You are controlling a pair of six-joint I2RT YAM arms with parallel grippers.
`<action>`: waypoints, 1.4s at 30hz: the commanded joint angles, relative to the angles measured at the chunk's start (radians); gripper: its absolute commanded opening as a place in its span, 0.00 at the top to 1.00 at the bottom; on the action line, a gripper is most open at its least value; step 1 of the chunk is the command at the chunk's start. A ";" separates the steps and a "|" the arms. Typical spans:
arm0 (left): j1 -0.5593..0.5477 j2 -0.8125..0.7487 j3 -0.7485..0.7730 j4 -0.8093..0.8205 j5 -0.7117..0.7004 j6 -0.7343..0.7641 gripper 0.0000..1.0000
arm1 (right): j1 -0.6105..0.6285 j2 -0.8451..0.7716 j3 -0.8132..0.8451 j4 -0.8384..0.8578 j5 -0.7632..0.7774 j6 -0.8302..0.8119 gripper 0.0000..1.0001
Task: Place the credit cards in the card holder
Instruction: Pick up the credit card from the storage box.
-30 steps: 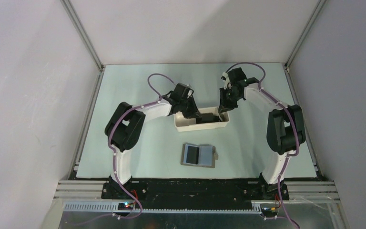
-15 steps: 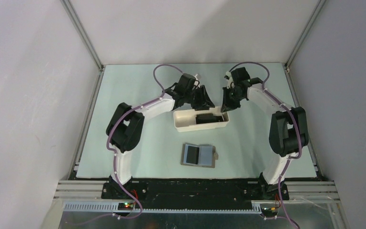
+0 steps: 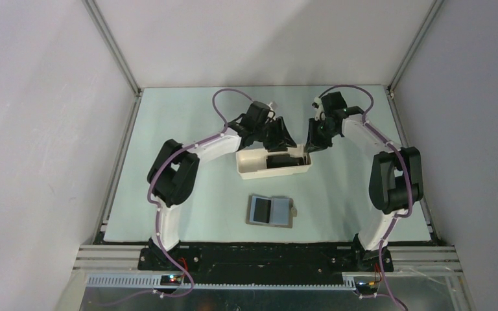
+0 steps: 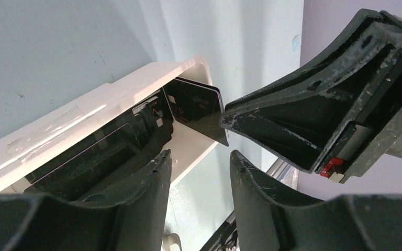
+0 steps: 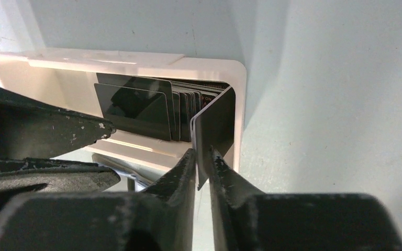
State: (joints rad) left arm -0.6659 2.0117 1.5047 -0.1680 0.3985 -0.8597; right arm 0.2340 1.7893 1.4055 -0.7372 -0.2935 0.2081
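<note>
Several dark credit cards [image 5: 136, 107] stand on edge in the long white tray [image 3: 253, 170]. My right gripper [image 5: 203, 157] is shut on one dark card [image 5: 217, 123] by its edge and holds it upright at the tray's right end; this card also shows in the left wrist view [image 4: 196, 110]. My left gripper [image 4: 200, 157] is open and empty, hovering over the tray's far side, close to the right gripper [image 4: 314, 120]. The card holder [image 3: 270, 210] lies open on the table nearer the arm bases, its light blue pockets facing up.
The tray [image 5: 136, 60] lies across the middle of the pale green table [image 3: 181, 123]. Grey walls and metal frame posts enclose the table on three sides. The two grippers are close together above the tray's right end [image 3: 298, 139].
My left gripper has risen out of the tray and moved to its far side, towards the right gripper. My right gripper has shifted slightly up and to the right with the card in it.
</note>
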 commanded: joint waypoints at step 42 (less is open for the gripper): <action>0.014 -0.011 -0.108 -0.074 -0.161 0.050 0.86 | 0.142 0.142 0.129 -0.025 0.064 -0.019 0.58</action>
State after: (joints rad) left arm -0.6510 2.0327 1.3930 -0.2352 0.2611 -0.8398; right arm 0.3614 1.9083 1.4673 -0.7444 -0.2821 0.2070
